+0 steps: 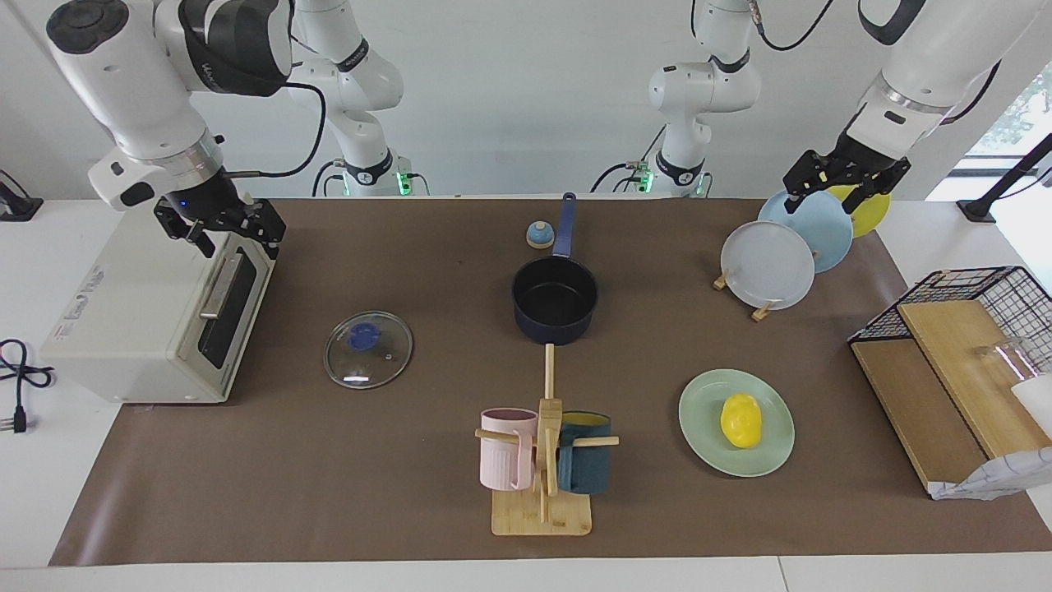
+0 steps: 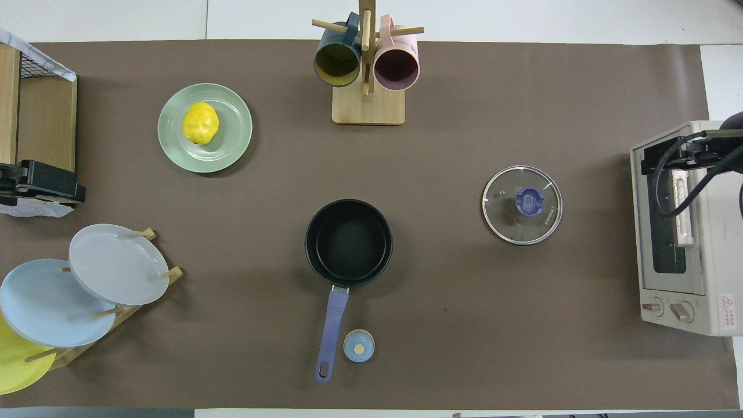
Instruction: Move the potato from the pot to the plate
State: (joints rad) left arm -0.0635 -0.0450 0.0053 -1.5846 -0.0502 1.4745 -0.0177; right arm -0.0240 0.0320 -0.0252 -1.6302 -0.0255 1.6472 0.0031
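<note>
The yellow potato (image 1: 741, 420) lies on the mint-green plate (image 1: 699, 411), toward the left arm's end of the table; both also show in the overhead view, the potato (image 2: 201, 122) on the plate (image 2: 232, 145). The dark navy pot (image 1: 555, 298) with its long blue handle (image 2: 329, 334) stands empty at mid-table. My left gripper (image 1: 830, 196) is open and empty, raised high over the plate rack; it shows at the edge of the overhead view (image 2: 40, 184). My right gripper (image 1: 234, 237) is open and waits over the toaster oven's door.
A toaster oven (image 1: 140, 312) stands at the right arm's end. A glass lid (image 1: 367, 349), a mug tree (image 1: 542, 460) with two mugs, a small blue knob (image 1: 539, 235), a plate rack (image 1: 768, 263) and a wire basket with boards (image 1: 962, 345) are on the table.
</note>
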